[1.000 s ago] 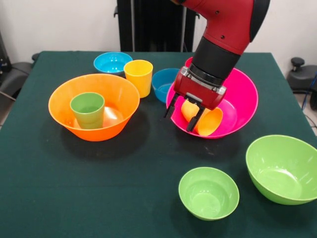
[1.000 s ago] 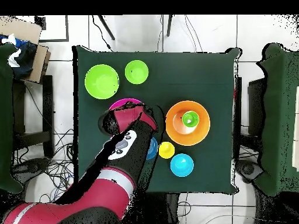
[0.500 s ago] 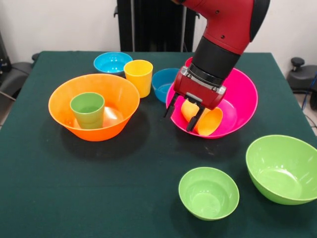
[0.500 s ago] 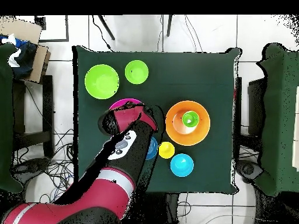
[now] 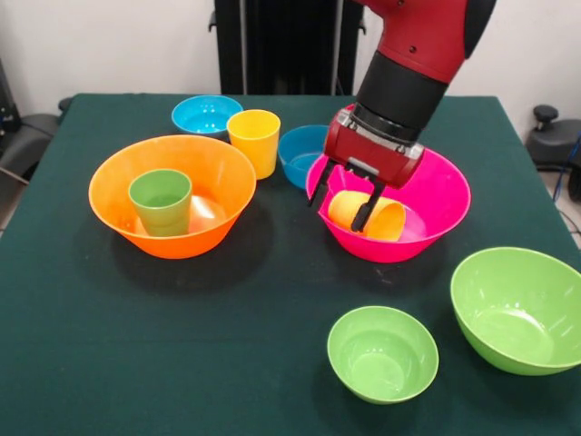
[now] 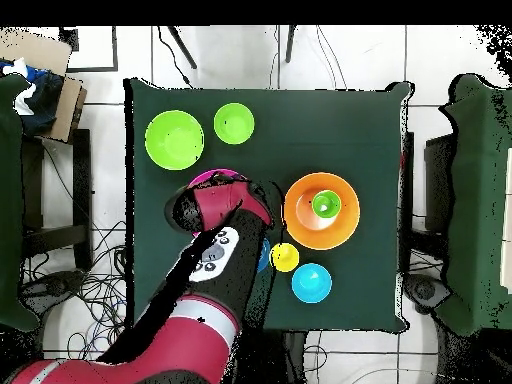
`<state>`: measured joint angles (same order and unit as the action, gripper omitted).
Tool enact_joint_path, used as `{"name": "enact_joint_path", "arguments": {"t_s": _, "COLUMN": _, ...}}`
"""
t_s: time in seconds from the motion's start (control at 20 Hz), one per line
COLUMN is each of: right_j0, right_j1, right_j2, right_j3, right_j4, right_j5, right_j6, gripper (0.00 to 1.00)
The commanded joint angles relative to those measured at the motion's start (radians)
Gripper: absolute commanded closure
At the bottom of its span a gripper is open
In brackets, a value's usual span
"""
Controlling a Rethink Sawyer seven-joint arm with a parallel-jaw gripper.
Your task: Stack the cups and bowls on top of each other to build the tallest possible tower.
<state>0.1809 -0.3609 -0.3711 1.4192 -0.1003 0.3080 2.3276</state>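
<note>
My gripper (image 5: 339,193) hangs open over the near-left rim of the large hot pink bowl (image 5: 442,193). An orange-yellow cup (image 5: 383,221) lies on its side inside that bowl, its narrow end between my fingers (image 5: 364,212). A green cup (image 5: 161,202) stands upright in the large orange bowl (image 5: 107,184). The yellow cup (image 5: 254,141) stands on the table beside a light blue bowl (image 5: 206,113) and a darker blue bowl (image 5: 297,154). In the overhead view my arm covers most of the pink bowl (image 6: 204,180).
A small lime green bowl (image 5: 382,352) and a large lime green bowl (image 5: 522,309) sit near the front right of the table. Overhead they are the small lime green bowl (image 6: 233,123) and the large lime green bowl (image 6: 174,139); the orange bowl (image 6: 303,222) is to the right.
The pink bowl was tipped toward the camera and now sits level. My gripper has risen a little. The orange-yellow cup has rolled flatter inside the bowl.
</note>
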Motion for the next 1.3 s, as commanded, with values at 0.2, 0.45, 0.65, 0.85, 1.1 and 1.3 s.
{"name": "enact_joint_path", "arguments": {"t_s": 0.2, "right_j0": -0.150, "right_j1": -0.170, "right_j2": 0.289, "right_j3": 0.144, "right_j4": -0.141, "right_j5": 0.120, "right_j6": -0.260, "gripper": 0.00}}
{"name": "enact_joint_path", "arguments": {"t_s": 0.45, "right_j0": -0.181, "right_j1": -0.182, "right_j2": 0.327, "right_j3": 0.154, "right_j4": -0.199, "right_j5": 0.118, "right_j6": -0.253, "gripper": 0.00}}
{"name": "enact_joint_path", "arguments": {"t_s": 0.65, "right_j0": -0.188, "right_j1": -0.187, "right_j2": 0.339, "right_j3": 0.158, "right_j4": -0.229, "right_j5": 0.115, "right_j6": -0.216, "gripper": 0.00}}
{"name": "enact_joint_path", "arguments": {"t_s": 0.85, "right_j0": -0.175, "right_j1": -0.182, "right_j2": 0.325, "right_j3": 0.161, "right_j4": -0.213, "right_j5": 0.101, "right_j6": -0.123, "gripper": 0.00}}
{"name": "enact_joint_path", "arguments": {"t_s": 1.1, "right_j0": -0.093, "right_j1": -0.165, "right_j2": 0.220, "right_j3": 0.194, "right_j4": -0.093, "right_j5": 0.071, "right_j6": 0.144, "gripper": 0.00}}
{"name": "enact_joint_path", "arguments": {"t_s": 1.3, "right_j0": -0.048, "right_j1": -0.158, "right_j2": 0.161, "right_j3": 0.197, "right_j4": -0.029, "right_j5": 0.072, "right_j6": 0.222, "gripper": 0.00}}
